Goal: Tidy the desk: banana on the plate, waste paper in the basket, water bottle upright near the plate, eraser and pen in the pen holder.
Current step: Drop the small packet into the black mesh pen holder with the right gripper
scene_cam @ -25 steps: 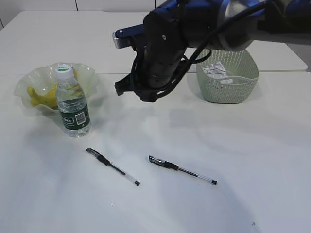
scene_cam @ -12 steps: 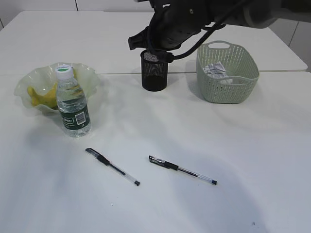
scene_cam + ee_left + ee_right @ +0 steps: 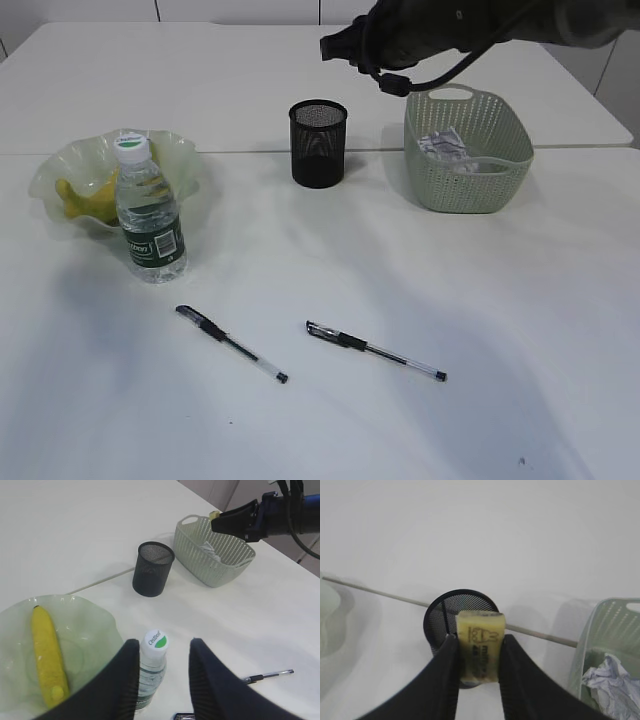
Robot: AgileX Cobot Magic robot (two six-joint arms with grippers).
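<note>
On my far left the banana (image 3: pixel 78 200) lies in the wavy glass plate (image 3: pixel 186 152), and the water bottle (image 3: pixel 149 212) stands upright just in front of it, touching or almost touching the rim. My left gripper (image 3: pixel 161 677) hangs high and well short of the bottle, pointing out toward it, with its fingers parted and nothing between them — if I drop straight down from here, the fingers would come down short of the bottle.

Nearer the front, two pens (image 3: pixel 231 343) lie flat on the table (image 3: pixel 520 330), well apart from the pen holder (image 3: pixel 318 143). They are thin and low, so a shallow pinch could roll one away or scrape my fingertips on the top.

In the middle stands the black mesh holder, and my right gripper (image 3: pixel 478 652) is closed on the yellow eraser (image 3: pixel 480 642), high over it. In the wrist view the eraser sits over the near rim, not the centre — that is my worry. Let go now and it may strike the rim and bounce out, or knock the light holder over.

On the right the crumpled paper (image 3: pixel 445 146) is in the basket (image 3: pixel 470 185); the basket stands just beside the holder, and a stray bounce could land the eraser in there instead
</note>
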